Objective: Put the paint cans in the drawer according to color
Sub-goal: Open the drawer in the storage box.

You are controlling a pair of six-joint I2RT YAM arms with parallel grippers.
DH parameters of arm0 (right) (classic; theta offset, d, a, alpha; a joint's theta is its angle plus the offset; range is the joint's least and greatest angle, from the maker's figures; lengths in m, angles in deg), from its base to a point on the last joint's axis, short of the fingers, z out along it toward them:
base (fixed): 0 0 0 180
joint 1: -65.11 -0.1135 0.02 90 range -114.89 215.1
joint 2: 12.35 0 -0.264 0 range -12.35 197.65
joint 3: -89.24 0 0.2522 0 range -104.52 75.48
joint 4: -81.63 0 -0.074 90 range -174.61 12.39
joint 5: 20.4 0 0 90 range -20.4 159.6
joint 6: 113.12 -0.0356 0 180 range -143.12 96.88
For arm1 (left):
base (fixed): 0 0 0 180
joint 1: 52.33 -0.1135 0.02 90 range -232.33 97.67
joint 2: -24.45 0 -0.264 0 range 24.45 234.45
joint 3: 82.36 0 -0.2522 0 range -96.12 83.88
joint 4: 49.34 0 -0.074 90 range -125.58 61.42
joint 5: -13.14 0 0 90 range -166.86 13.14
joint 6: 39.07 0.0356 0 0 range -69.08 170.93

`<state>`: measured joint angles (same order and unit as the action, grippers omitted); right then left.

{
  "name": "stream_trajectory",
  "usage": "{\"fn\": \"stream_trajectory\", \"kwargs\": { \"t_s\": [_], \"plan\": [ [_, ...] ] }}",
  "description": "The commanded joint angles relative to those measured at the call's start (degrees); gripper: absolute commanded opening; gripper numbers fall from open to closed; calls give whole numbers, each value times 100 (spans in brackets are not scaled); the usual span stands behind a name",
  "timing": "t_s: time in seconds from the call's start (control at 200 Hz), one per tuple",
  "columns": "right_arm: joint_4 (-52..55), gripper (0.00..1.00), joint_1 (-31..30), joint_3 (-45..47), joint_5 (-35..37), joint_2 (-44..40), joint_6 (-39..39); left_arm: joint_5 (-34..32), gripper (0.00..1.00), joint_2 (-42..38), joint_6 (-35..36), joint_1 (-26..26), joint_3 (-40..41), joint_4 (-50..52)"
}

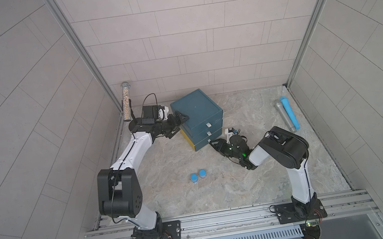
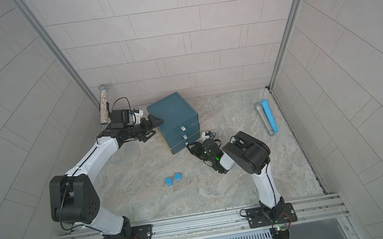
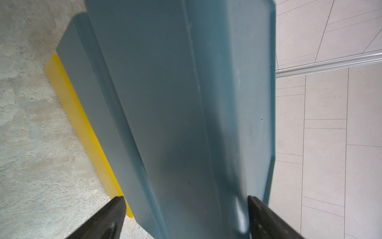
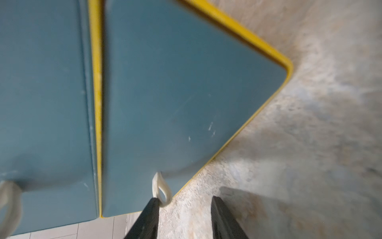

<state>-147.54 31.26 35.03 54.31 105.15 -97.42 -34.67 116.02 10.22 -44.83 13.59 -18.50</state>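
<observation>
bracing the teal three-drawer cabinet (image 1: 197,114), the left gripper (image 1: 176,127) is set against its left side with wide jaws. the right gripper (image 4: 184,215), jaws parted and empty, is sitting at the bottom drawer's white loop handle (image 4: 162,189). two blue-lidded paint jars (image 1: 198,175) are waiting mid-table. a misaligned closing could miss the loop, dragging the cabinet.

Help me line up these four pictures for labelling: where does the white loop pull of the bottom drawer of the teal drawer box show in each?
Top views: the white loop pull of the bottom drawer is low on the box front, beside the right gripper.
Left wrist: not in it.
Right wrist: bottom centre, against one gripper finger.
Shared landmark: the box's yellow base edge.
</observation>
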Motion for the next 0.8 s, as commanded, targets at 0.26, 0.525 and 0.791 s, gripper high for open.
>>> {"fn": "stream_trajectory", "kwargs": {
  "t_s": [0.26, 0.525, 0.791],
  "plan": [
    [-505, 45, 0, -210, 35, 377, -231, -297, 97, 133, 72, 3, 58, 577],
    [-687, 24, 86, -291, 0, 512, -339, -293, 97, 141, 76, 5, 58, 577],
    [-366, 0, 123, -95, -91, 230, -135, -297, 97, 129, 83, 1, 58, 577]
  ]
}}
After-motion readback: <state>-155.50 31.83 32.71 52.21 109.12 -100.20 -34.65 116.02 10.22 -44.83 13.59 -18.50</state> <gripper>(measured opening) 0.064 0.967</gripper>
